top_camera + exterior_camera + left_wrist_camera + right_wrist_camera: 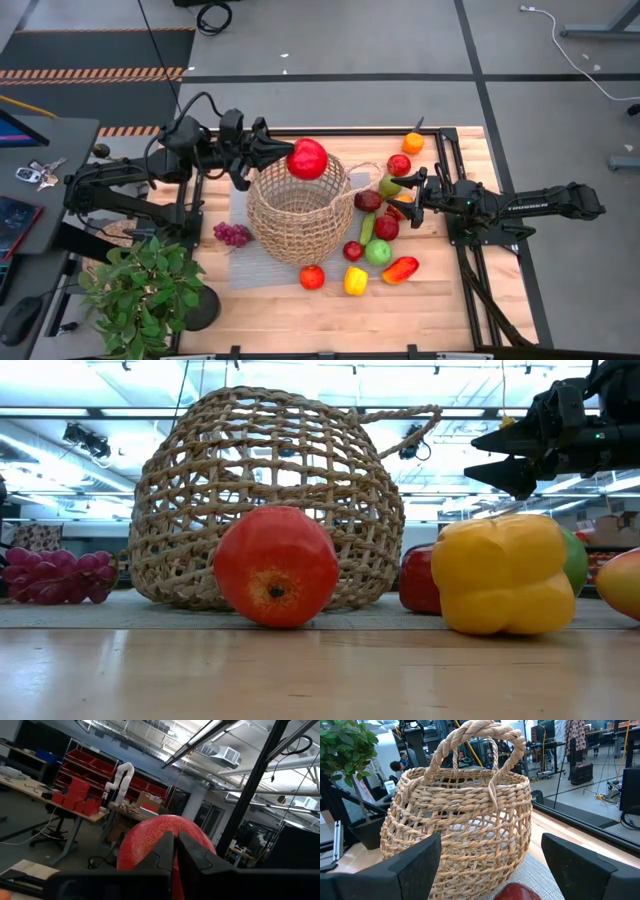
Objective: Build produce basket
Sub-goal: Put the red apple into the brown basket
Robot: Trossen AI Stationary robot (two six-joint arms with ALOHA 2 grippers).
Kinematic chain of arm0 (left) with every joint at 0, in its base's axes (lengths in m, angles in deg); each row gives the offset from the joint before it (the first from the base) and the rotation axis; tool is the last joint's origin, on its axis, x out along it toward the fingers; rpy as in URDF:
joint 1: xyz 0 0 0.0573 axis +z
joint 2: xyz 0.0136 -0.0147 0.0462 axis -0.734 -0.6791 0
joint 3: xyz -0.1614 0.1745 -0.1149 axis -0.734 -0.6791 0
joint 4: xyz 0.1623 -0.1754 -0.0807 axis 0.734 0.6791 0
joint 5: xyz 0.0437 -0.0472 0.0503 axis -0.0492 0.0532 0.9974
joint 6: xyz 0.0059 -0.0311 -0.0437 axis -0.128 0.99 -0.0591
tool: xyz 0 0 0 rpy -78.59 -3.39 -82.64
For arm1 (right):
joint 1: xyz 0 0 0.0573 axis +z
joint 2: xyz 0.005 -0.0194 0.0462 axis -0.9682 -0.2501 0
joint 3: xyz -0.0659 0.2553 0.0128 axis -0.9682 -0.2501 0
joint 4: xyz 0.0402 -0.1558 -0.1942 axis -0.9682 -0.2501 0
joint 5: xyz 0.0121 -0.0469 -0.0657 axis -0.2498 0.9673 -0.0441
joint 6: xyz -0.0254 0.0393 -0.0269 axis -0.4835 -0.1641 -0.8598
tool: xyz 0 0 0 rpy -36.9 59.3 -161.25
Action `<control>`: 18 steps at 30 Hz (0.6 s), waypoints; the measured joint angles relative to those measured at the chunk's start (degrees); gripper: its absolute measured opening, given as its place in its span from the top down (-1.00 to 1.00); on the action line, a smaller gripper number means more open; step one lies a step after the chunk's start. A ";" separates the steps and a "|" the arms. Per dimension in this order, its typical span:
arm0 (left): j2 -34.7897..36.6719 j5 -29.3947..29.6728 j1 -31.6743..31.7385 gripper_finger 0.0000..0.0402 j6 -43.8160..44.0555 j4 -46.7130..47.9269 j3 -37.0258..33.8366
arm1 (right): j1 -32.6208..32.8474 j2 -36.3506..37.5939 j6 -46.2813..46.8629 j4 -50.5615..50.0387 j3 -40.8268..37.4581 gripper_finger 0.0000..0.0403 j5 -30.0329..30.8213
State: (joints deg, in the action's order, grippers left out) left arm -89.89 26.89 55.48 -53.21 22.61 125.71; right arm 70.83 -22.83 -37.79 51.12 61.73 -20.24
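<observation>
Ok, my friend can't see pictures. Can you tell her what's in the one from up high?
From above, the left gripper holds a red apple over the rim of a round woven basket on a wooden table. The right gripper is open over a cluster of toy fruits and vegetables beside the basket. Purple grapes and a potted plant sit on the basket's other side.

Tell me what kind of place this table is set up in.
Most likely a robotics lab or industrial workshop: red storage bins on shelving, a white robot arm on a bench, exposed ceiling ductwork, and hazard-striped floor tape beside the table.
</observation>
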 joint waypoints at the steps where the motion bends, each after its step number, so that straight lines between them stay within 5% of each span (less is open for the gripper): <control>1: 0.00 0.00 0.00 0.93 -0.01 0.00 0.00 | 0.00 0.02 0.00 0.00 0.02 -0.73 0.02; 12: 0.00 -6.25 0.00 0.93 -6.70 0.09 0.00 | 0.00 0.00 0.00 0.00 0.02 -0.73 0.00; 18: 0.00 -6.99 0.00 0.93 -24.59 4.55 0.04 | 0.00 0.00 0.00 0.00 0.00 -0.73 0.00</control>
State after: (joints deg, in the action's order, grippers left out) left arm -89.89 19.90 55.48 -77.79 27.16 125.76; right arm 70.83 -22.84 -37.79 51.12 61.74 -20.24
